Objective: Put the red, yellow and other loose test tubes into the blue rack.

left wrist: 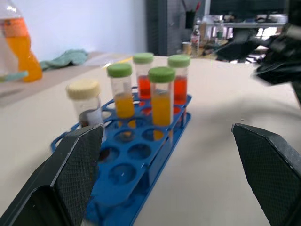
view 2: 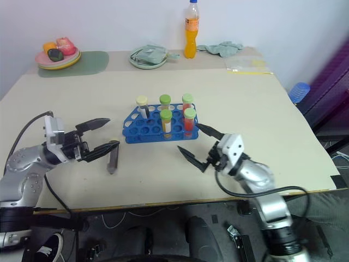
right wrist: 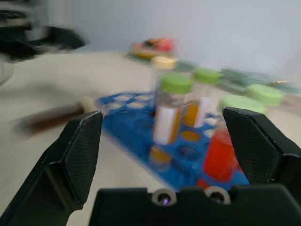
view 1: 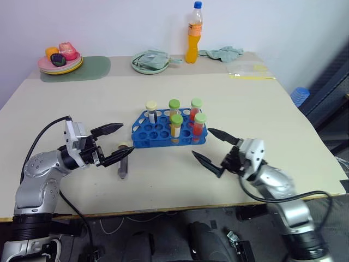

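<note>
1. My left gripper [view 1: 112,144] hangs level over the near left part of the pale beige bench [view 1: 262,109], its two black fingers [view 1: 106,130] spread wide with nothing between them.
2. Just past the lower left finger lies the one loose tube I can see, a dark brown test tube with a cream cap [view 1: 122,165], flat on the bench. Its cap end sits by that fingertip; I cannot tell whether they touch.
3. My right gripper [view 1: 212,147] hovers over the near right of the bench, its fingers also spread wide and empty, tips aimed toward the rack.
4. Between the two sets of fingers, a little beyond their tips, stands the blue plastic test tube rack [view 1: 163,132]. The upper right fingertip is just beside the rack's right end, apart from it.
5. Five tubes stand upright in the rack: a cream-capped tube with dark contents [view 1: 151,111] nearest the left fingers, two green-capped tubes of yellow-orange liquid [view 1: 175,126], and two green-capped tubes of red liquid [view 1: 199,126] nearest the right fingers.
6. Well beyond the rack, along the far edge, I see a stack of plates with toy fruit [view 1: 60,61] on a grey-green mat [view 1: 92,69], a pale green dish [view 1: 150,62], a bottle of orange drink [view 1: 194,34] and a crumpled green cloth [view 1: 222,53].
</note>
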`<state>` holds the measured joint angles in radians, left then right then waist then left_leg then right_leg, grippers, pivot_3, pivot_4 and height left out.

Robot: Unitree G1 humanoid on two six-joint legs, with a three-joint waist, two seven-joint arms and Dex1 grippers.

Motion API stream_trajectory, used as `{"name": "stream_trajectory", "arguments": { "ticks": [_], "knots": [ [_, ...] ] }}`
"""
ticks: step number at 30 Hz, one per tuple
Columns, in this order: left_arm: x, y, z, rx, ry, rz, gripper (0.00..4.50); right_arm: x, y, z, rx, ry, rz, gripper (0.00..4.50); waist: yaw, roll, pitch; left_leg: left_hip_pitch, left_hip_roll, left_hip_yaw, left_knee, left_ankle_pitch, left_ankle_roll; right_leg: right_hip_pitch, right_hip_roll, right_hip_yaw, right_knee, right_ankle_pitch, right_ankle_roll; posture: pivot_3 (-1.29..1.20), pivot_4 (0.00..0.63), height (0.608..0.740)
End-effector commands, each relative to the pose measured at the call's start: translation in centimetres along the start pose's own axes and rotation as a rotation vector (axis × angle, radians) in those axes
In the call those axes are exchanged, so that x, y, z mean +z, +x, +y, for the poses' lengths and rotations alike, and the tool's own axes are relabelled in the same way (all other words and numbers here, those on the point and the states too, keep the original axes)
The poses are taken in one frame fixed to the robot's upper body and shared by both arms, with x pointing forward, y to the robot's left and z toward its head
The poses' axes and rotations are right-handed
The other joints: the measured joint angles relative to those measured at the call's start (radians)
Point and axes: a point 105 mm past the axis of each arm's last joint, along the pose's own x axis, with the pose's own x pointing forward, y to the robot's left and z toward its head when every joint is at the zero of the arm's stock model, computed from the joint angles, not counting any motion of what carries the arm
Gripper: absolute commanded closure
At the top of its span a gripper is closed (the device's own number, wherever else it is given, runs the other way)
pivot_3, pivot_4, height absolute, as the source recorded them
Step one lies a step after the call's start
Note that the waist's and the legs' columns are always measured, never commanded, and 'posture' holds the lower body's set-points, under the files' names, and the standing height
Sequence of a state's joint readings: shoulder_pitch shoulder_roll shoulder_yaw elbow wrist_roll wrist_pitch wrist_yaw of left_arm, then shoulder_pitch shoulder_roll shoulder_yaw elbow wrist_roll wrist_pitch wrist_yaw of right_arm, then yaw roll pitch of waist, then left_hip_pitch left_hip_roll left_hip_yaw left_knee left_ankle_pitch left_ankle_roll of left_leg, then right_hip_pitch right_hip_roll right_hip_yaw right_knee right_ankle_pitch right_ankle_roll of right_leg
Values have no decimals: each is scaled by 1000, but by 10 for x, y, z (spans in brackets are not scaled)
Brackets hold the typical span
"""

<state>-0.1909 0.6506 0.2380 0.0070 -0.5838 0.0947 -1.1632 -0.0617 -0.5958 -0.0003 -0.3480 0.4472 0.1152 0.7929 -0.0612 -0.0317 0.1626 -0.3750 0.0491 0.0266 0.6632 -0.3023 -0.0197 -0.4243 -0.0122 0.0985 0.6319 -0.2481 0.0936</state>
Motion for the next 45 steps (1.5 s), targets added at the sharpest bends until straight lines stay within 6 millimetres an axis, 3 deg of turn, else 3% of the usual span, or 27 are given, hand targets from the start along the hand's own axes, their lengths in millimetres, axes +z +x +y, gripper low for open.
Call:
{"name": "stream_trajectory", "arguments": {
  "ticks": [1,4,8,12,18,20,25,35,45],
  "knots": [
    [3,-9,7,42,37,39,0,32,-19,0,172,25,17,39,2,0,0,0,0,0,0,0,0,0,0,0,0,0,0,0,150,740],
    [-4,-10,8,96,21,145,0,48,-40,-1,339,32,110,39,5,1,1,0,0,0,0,0,0,0,0,1,-1,0,0,0,150,740],
    [-3,-13,10,175,-43,254,0,70,-45,-10,373,21,118,39,9,0,1,1,1,0,0,0,1,0,0,0,-1,0,0,0,150,740],
    [7,-9,9,278,-93,331,0,75,-48,-17,383,-24,131,39,20,0,1,0,1,0,0,0,0,0,0,1,-2,0,0,0,150,740],
    [13,1,7,419,-328,431,0,72,-38,-15,386,-31,95,39,21,-1,1,0,0,0,0,0,0,0,0,0,-2,0,1,0,150,740],
    [9,11,-4,411,-370,544,0,68,-34,-15,385,-26,77,39,21,-1,1,0,0,0,1,0,0,1,0,0,-1,1,4,0,150,740],
    [2,6,-16,366,-414,748,0,65,-27,-11,393,-21,57,39,14,-1,1,0,-1,-2,1,0,0,1,1,0,-1,2,5,0,150,740],
    [2,-14,9,484,-589,842,0,59,-23,-7,382,2,48,39,21,-2,2,0,-1,-2,1,0,0,0,0,0,0,0,1,0,150,740],
    [-9,14,24,494,-734,960,0,59,-9,0,405,16,25,39,27,-2,1,0,-1,-2,1,0,-1,0,0,0,0,0,1,0,150,740]
  ]
}}
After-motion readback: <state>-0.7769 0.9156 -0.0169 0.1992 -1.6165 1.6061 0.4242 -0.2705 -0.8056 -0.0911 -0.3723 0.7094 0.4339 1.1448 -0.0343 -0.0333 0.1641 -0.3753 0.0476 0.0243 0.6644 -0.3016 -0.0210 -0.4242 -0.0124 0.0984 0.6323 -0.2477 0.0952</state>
